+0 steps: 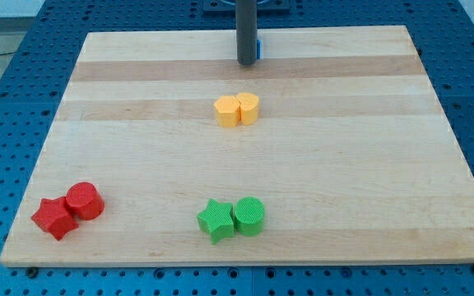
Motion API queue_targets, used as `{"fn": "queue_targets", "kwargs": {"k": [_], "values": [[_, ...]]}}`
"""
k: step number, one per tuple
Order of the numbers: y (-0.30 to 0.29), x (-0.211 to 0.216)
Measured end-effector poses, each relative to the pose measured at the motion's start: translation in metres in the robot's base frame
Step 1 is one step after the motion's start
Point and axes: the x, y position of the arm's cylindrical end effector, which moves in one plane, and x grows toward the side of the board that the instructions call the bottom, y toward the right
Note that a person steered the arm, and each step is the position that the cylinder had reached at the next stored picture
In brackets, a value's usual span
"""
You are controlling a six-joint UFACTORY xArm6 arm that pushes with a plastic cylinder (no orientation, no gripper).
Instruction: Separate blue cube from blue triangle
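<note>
My tip [246, 63] rests on the wooden board [369, 164] near the middle of the view's top edge. A sliver of a blue block [259, 48] shows just right of the rod, touching it or right behind it. The rod hides most of the block, so I cannot tell its shape. No second blue block is visible; the rod may hide it.
A yellow pair, a hexagon-like block [227, 112] and a rounder block [248, 108], sits touching below my tip. A red star [54, 218] and red cylinder [84, 201] lie at the bottom left. A green star [216, 219] and green cylinder [249, 216] lie at the bottom centre.
</note>
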Motion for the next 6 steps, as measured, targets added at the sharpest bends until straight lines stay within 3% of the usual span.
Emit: {"fn": "queue_targets", "kwargs": {"k": [1, 2, 3, 4, 6], "values": [[0.014, 0.016], [0.080, 0.020], [0.144, -0.015], [0.131, -0.051], [-0.018, -0.061]]}}
